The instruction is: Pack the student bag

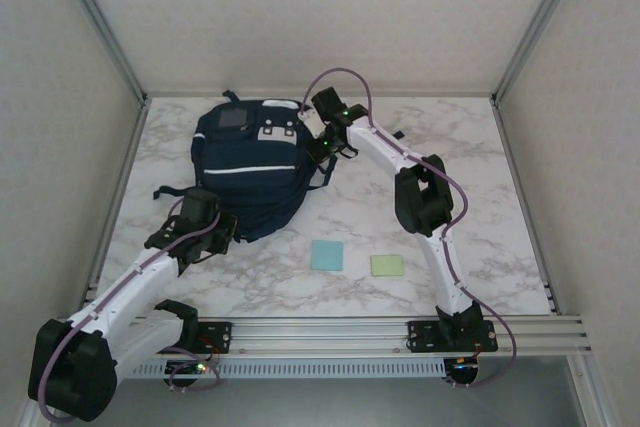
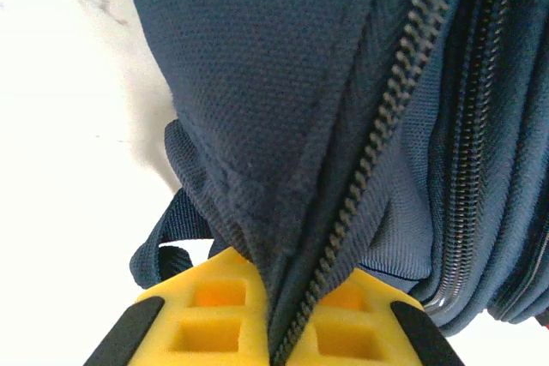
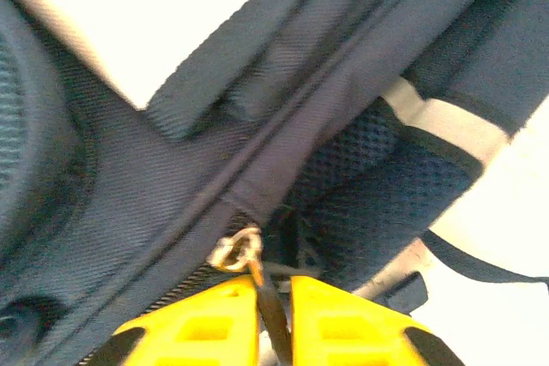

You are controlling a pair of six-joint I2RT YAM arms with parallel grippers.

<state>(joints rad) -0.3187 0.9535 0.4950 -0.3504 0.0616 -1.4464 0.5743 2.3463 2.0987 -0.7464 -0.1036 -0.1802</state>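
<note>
The student bag (image 1: 250,162), dark navy with thin white stripes, lies flat on the marble table (image 1: 470,177) at the back left. My left gripper (image 1: 207,234) is at the bag's near end, shut on a fold of bag fabric with a zipper track (image 2: 377,143) running down between the yellow pads (image 2: 214,315). My right gripper (image 1: 325,144) is at the bag's far right corner. Its jaws stand narrowly apart, and the dark tab of a zipper pull (image 3: 238,250) lies in the gap of the right gripper (image 3: 274,319).
A light blue square (image 1: 327,255) and a pale green square (image 1: 387,265) lie flat on the table in front of the bag. Frame posts and walls close in the table on three sides. A metal rail (image 1: 330,332) runs along the near edge.
</note>
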